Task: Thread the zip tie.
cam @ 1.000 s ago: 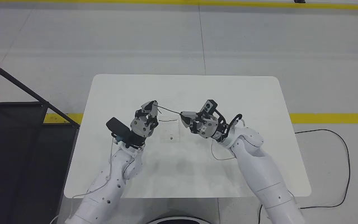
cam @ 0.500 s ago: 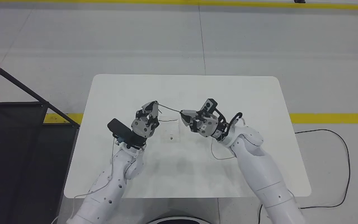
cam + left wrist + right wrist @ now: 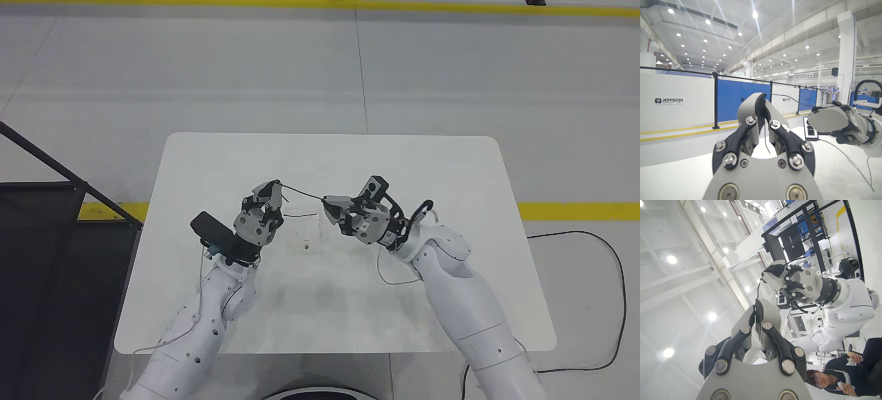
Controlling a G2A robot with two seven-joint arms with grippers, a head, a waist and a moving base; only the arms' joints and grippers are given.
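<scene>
A white table [image 3: 200,170] carries the work, and both arms are brought in over its middle, meeting from either side. This leaves the job hanging in open air between them, probably so that nothing on the surface can snag it and each wrist camera is given a line of sight to the other claw.

The left gripper [image 3: 763,98] is tilted up and inward, its fingers pressed together on the zip tie [image 3: 765,136]. A short tail of the strap is left hanging down between the fingers towards the palm, while the long part is led out from the fingertips across to the right gripper [image 3: 813,109]. From above, the left gripper [image 3: 268,195] and the right gripper [image 3: 328,207] are seen near each other but apart, with the zip tie [image 3: 300,194] stretched between them as a thin dark line, clear of the table.

The right gripper [image 3: 756,306] is likewise closed, pinching the far end of the zip tie [image 3: 758,289], which is curved upward to the left gripper [image 3: 764,275]. The strap is judged to be held at both ends so that it can be bent round and its tip steered into its head. Which end is the head cannot be told, and no closed loop is yet formed. A thin pale cable [image 3: 395,275] is lying on the table by the right arm.
</scene>
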